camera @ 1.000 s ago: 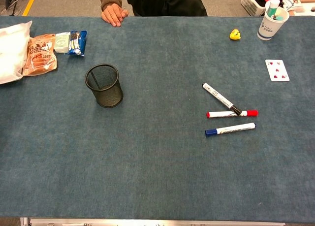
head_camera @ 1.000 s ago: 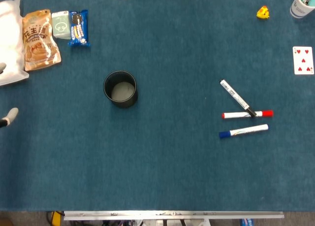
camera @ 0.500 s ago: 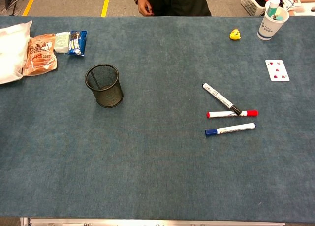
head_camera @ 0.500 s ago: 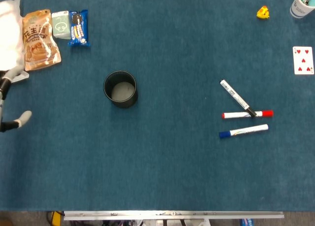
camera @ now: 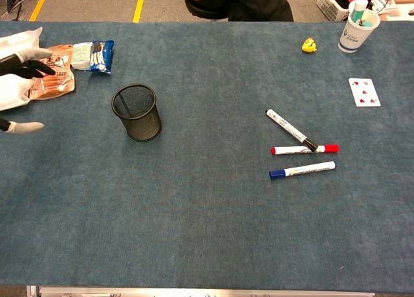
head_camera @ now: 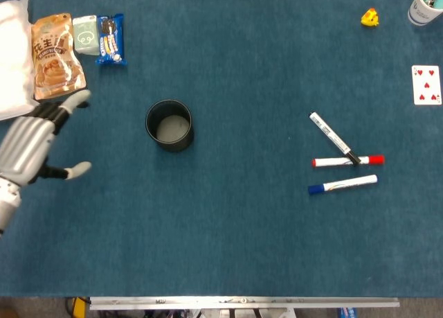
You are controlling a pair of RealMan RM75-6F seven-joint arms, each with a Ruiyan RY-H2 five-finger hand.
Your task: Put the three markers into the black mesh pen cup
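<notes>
Your left hand (head_camera: pixel 29 150) has come in from the left edge since half a second ago, when only two fingertips showed there; now the silver back of it and its dark fingers (head_camera: pixel 61 112) are in the head view, spread apart and holding nothing. Its wrist runs off the frame's edge. From the chest view only the fingertips (camera: pixel 26 66) and a thumb tip reach in, so the palm is cut off there. The hand hovers left of the black mesh pen cup (head_camera: pixel 169 125), well apart from it, with its upper fingertips near the orange snack bag (head_camera: pixel 55 55).

Your right hand shows in neither view.

The cup stands upright on the table (head_camera: pixel 235 235), with no marker in it. All three markers lie far to its right. The black marker (head_camera: pixel 334 137) lies slantwise, its dark tip resting across the red marker (head_camera: pixel 347 161). The blue marker (head_camera: pixel 342 185) lies just below them, apart from both.

Beside the snack bag lie a pale green packet (head_camera: pixel 86 34) and a blue cookie pack (head_camera: pixel 111 39); a white bag (head_camera: pixel 14 62) is cut off at the left edge. A playing card (head_camera: pixel 426 84), a small yellow toy (head_camera: pixel 370 17) and a partly cropped paper cup (head_camera: pixel 423 5) sit at the far right.
</notes>
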